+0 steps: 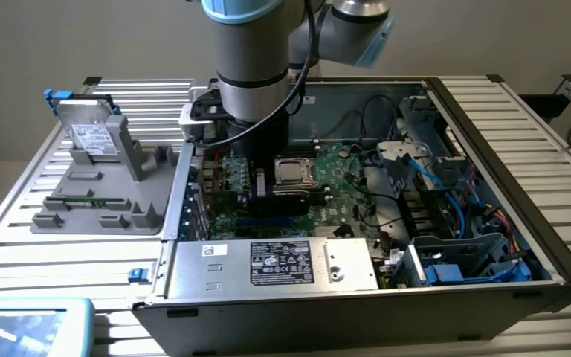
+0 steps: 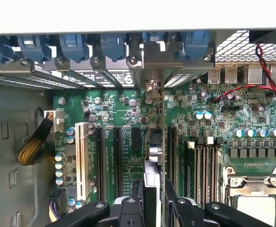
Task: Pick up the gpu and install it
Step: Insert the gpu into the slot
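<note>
One arm reaches down into the one open computer case (image 1: 489, 156) at the centre of the exterior view. Its single gripper (image 1: 264, 190) is clamped on the one gpu (image 2: 155, 152), a finger on each face. The card stands on edge over the motherboard (image 1: 343, 186); whether it is seated I cannot tell. The wrist view shows one white slot (image 2: 81, 158) and three black slots (image 2: 118, 158) beside it. At the exterior view's left, one grey holder (image 1: 142, 212) carries one hard drive (image 1: 95, 138) and one memory stick (image 1: 87, 201).
</note>
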`<state>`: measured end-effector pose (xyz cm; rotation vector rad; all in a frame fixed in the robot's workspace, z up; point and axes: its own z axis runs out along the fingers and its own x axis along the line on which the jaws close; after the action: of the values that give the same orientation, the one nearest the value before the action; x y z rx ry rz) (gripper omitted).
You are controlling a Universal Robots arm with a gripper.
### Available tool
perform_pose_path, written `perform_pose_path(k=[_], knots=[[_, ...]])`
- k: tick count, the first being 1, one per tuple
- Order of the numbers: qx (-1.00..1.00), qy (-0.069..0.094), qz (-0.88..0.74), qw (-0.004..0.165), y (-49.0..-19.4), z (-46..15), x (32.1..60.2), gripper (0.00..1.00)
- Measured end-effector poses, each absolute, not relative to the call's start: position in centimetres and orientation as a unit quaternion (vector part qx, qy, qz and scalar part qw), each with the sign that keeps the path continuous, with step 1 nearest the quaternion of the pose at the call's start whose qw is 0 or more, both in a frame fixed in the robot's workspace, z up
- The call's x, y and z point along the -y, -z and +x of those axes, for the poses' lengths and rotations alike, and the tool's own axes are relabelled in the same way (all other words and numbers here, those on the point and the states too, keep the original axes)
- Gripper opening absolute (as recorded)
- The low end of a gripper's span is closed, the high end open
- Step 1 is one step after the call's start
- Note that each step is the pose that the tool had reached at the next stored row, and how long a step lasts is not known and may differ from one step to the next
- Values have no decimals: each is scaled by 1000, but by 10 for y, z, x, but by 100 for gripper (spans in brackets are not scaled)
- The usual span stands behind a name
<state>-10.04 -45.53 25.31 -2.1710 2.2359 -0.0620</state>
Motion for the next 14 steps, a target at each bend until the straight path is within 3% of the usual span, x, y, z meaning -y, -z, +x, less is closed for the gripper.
perform_pose_path(k=[14], knots=[[-717, 18, -696, 11, -252, -101, 455, 28]])
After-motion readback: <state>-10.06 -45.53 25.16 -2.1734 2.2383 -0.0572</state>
